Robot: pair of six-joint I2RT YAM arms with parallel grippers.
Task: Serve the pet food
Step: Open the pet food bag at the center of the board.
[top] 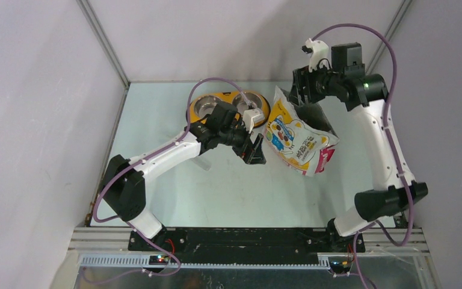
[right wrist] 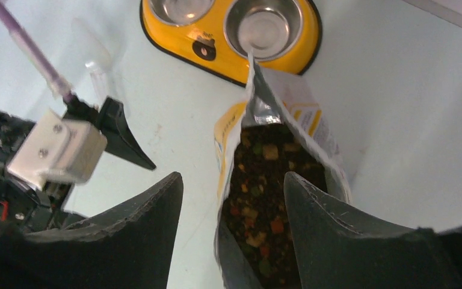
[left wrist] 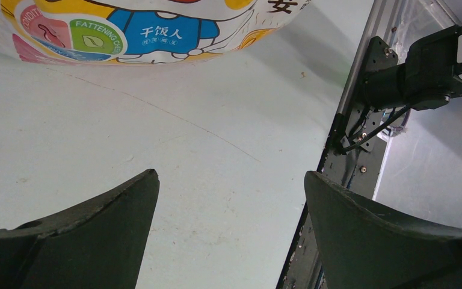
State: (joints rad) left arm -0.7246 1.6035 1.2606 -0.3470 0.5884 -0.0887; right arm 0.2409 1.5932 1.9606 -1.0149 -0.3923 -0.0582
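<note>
Standing apart, the two dark fingers of the right gripper (right wrist: 233, 176) straddle the open mouth of the crinkly yellow-and-white foil bag (right wrist: 295, 99). The bag's left wall rises in the gap between them without being pinched, and the right finger hides the near part of the bag's right wall. Inside the bag lies the brown kibble (right wrist: 263, 158), mixed with orange and green bits; none shows outside it.

The bag's peaked foil corner points at the yellow plastic double bowl (right wrist: 216, 57) and reaches close to the rim of its right steel cup; both cups are bare metal.

Just left of the bag, the left gripper (left wrist: 230, 173) hangs low over the pale table (left wrist: 174, 120), its fingers spread wide with nothing between them. From above, the left gripper (top: 255, 150) sits close beside the bag's printed face, and its white forearm (top: 162, 153) crosses the table left of the bag and its black wrist partly covers the bowl.

Nearer than the bag's pink base, bare table runs to the black base plate (top: 246, 238). Right of the bag, a narrower strip is crossed by the right arm's white link (top: 379, 138). Beyond the bag the grey back wall (top: 234, 36) is close.
</note>
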